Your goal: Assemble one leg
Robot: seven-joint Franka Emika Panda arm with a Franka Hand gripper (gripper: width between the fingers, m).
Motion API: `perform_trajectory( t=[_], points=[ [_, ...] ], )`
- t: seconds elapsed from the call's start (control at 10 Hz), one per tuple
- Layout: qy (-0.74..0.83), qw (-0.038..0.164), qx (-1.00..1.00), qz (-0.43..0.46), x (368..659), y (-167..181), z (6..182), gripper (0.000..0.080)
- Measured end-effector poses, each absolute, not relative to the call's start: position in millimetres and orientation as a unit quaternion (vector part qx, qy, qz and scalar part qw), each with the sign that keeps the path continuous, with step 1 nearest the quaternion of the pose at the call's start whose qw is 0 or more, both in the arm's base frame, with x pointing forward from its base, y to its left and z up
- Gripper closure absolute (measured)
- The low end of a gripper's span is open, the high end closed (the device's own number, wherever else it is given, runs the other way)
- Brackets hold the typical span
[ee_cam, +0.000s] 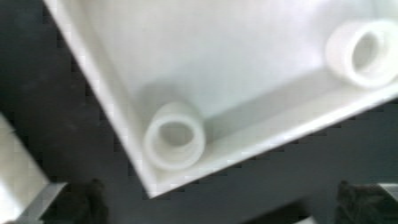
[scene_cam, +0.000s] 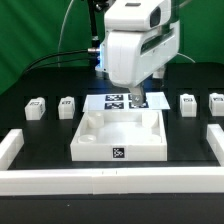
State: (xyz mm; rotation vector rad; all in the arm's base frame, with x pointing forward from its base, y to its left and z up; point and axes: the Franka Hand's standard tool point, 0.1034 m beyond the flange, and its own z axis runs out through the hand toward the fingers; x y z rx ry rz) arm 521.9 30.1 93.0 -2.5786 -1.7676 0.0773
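Black desk [scene_cam: 50, 85] carries large white square plastic tray with round corner sockets [scene_cam: 95, 148], white robot arm [scene_cam: 135, 40] over its far edge, fingers [ee_cam: 68, 200] apart and empty above a tray corner, small white tagged plastic block legs [scene_cam: 187, 103] in a row either side of tray, well apart from fingers.

Tray [scene_cam: 95, 150]: centre of the table [scene_cam: 45, 80].
Marker board [scene_cam: 112, 100]: flat on the table, just behind the tray's far wall.
Outer left leg [scene_cam: 36, 108], inner left leg [scene_cam: 67, 105]: side by side, at the exterior view's left of the tray.
Inner right leg [scene_cam: 187, 103], outer right leg [scene_cam: 216, 102]: side by side, at the exterior view's right.
Border rail [scene_cam: 100, 181]: nearest, before the tray.
Corner socket [ee_cam: 175, 135]: inside a tray corner.
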Motion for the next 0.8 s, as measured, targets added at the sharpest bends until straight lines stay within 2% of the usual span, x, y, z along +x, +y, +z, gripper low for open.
perform_trajectory(
  t=[0.6, 0.8],
  points=[
    [-0.582, 0.008, -0.813, 0.028, 516.5, 28.7, 89.7, 0.015],
    [-0.628, 0.014, -0.778, 0.032, 496.4, 20.3, 79.6, 0.015]
  ],
)
